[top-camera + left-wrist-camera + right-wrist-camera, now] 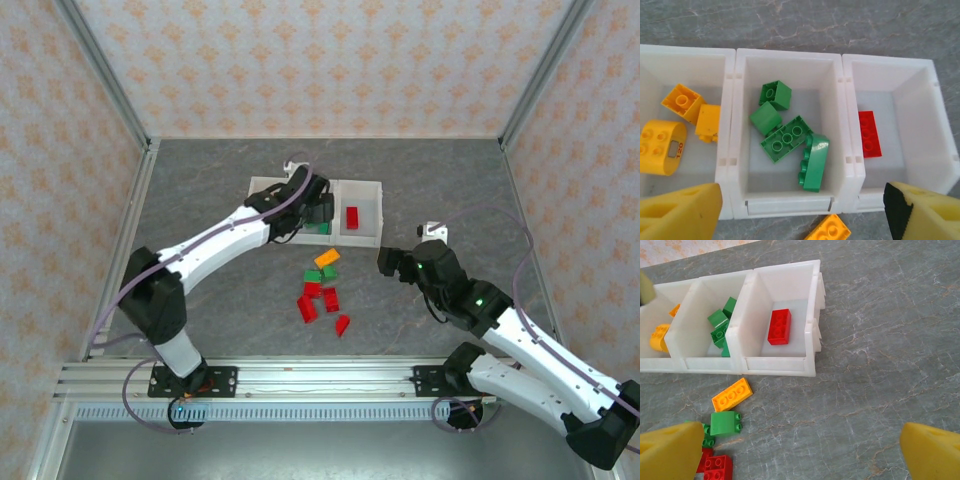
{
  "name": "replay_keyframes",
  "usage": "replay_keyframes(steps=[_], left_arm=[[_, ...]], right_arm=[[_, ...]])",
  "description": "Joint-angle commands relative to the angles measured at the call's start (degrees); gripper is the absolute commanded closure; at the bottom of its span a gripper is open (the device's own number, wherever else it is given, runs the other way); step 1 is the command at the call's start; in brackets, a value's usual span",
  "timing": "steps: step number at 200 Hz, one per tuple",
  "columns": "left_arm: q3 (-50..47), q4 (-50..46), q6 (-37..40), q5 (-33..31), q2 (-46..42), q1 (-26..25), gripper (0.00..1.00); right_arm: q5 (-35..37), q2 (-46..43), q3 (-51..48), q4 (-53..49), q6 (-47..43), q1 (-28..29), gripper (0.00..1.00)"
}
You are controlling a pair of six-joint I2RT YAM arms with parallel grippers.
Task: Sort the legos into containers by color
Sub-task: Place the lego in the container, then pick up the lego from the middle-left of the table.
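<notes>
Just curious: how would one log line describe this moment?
left gripper open above middle bin | right gripper open | loose bricks on table

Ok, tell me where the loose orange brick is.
In the right wrist view the orange brick lies on the table, lower left, just in front of the bins, a green brick beside it.

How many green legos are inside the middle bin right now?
4 green legos in the middle bin: one at the back, one before it, a flat one mid-floor, one on its side in front. None seems hidden.
</notes>
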Motion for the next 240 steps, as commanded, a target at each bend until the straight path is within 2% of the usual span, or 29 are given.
replay_keyframes(steps=[1, 55, 103, 181, 240], left_arm=[[-5.6, -0.8, -3.0, -1.1, -3.5, -2.0, 0.10], [-19.8, -2.5, -14.5, -1.3, -11.9, -11.0, 0.04], [-23.4, -5.2, -19.8, -0.8, -11.2, -17.3, 0.06], [-24.6, -6.9, -24.9, 0.5, -5.1, -20.4, 0.20], [-27.7, -5.7, -28.6, 1.9, -4.1, -21.9, 0.21]], right_arm=[[1.4, 0.5, -0.6, 0.5, 0.3, -0.3, 0.00], [0.9, 1.3, -0.6, 0.6, 0.1, -0.3, 0.00], [0.3, 2.0, -0.6, 0.7, 0.0, -0.3, 0.00], [0.3, 1.7, -0.6, 0.7, 0.0, -0.3, 0.00], [0.2, 1.4, -0.7, 0.8, 0.0, -0.3, 0.00]])
